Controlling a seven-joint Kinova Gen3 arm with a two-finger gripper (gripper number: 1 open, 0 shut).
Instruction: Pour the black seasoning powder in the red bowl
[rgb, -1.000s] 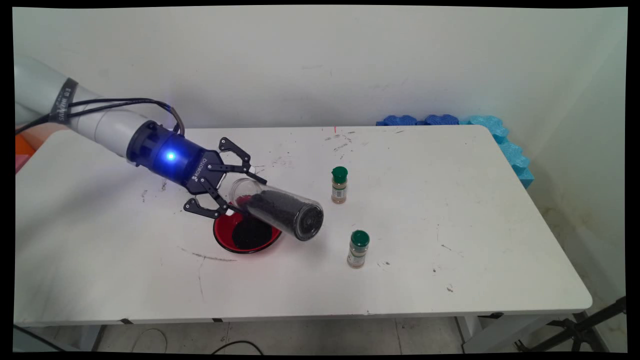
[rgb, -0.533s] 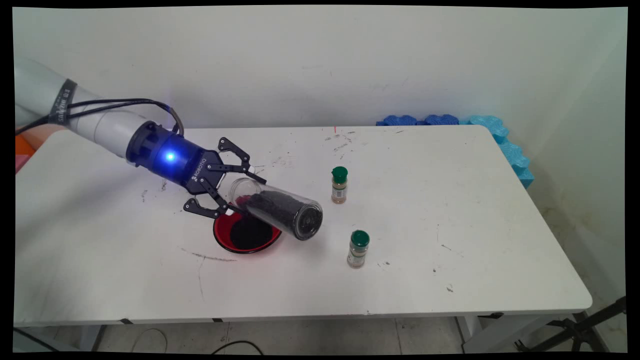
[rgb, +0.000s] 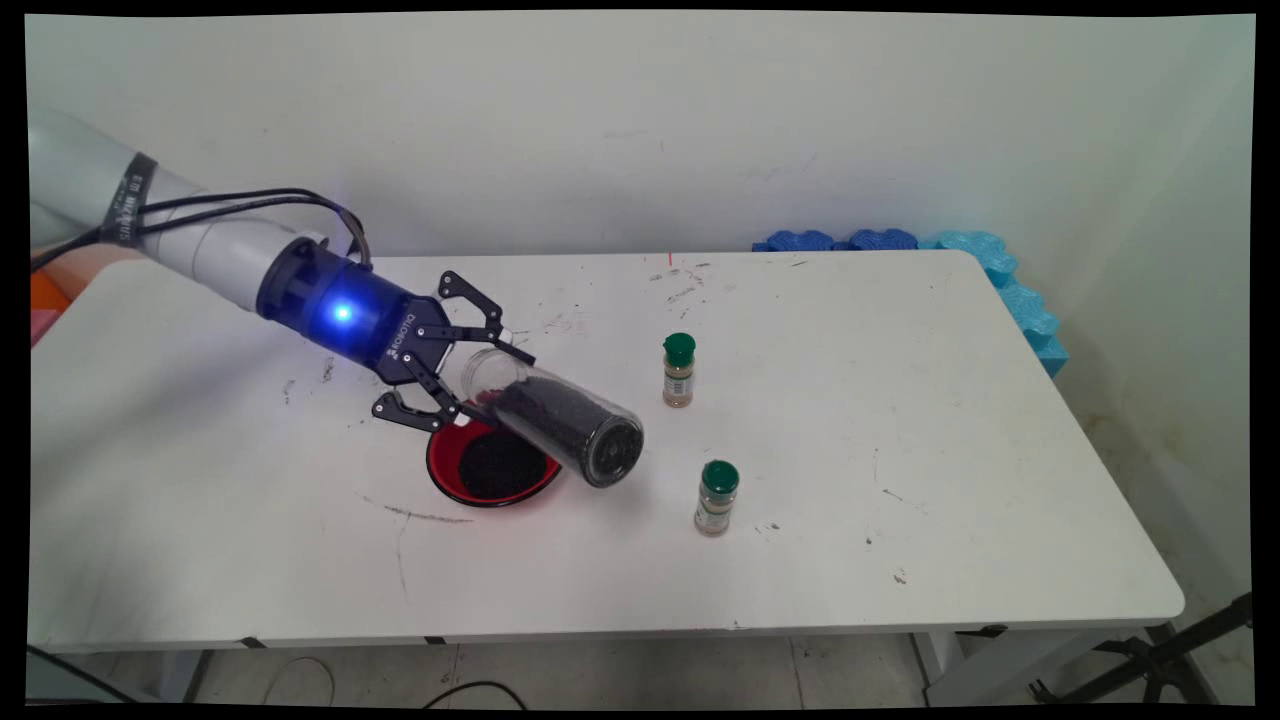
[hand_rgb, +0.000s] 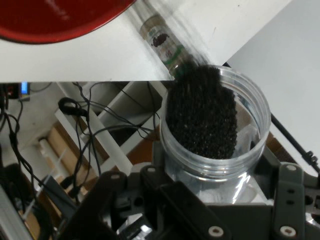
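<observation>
Pincer (rgb: 478, 378) grips tilted jar (rgb: 560, 420), mouth up-left, over red bowl (rgb: 450, 475).

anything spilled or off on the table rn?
No spill visible. The gripper holds a clear jar of black grains tilted on its side above the red bowl, which already holds black grains. Both green-capped spice bottles stand upright.

Overhead table view; close hand view
</observation>
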